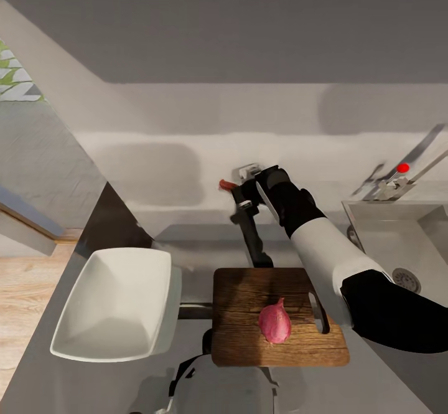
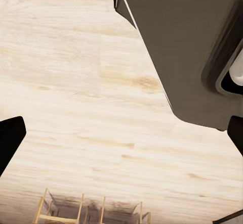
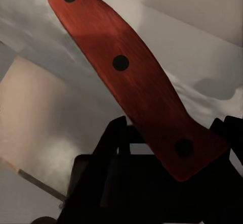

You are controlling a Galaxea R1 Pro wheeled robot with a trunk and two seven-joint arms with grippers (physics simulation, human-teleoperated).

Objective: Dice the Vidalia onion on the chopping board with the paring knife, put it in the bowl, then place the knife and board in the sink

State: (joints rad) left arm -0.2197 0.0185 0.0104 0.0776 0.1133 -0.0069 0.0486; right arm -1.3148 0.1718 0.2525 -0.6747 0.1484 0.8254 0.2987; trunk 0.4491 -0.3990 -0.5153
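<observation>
The Vidalia onion [image 1: 274, 322], a pinkish-red bulb, lies on the chopping board [image 1: 242, 339], near its middle. My right gripper [image 1: 240, 193] hovers above the countertop [image 1: 186, 246] beyond the board's far edge, shut on the paring knife [image 1: 226, 184]. Its red handle [image 3: 121, 77] with three dark rivets is clamped near one end between my right gripper's [image 3: 172, 133] black fingers; the blade is hidden there. The white square bowl [image 1: 118, 302] sits left of the board. The sink [image 1: 429, 233] lies at the right. My left gripper [image 2: 121, 138] is open over wooden floor.
A chrome tap with a red knob [image 1: 403, 167] stands behind the sink, whose drain [image 1: 406, 279] shows beside my right forearm. The pale wall runs behind the countertop. A dark cabinet side [image 2: 182, 47] and chair frames [image 2: 91, 211] appear in the left wrist view.
</observation>
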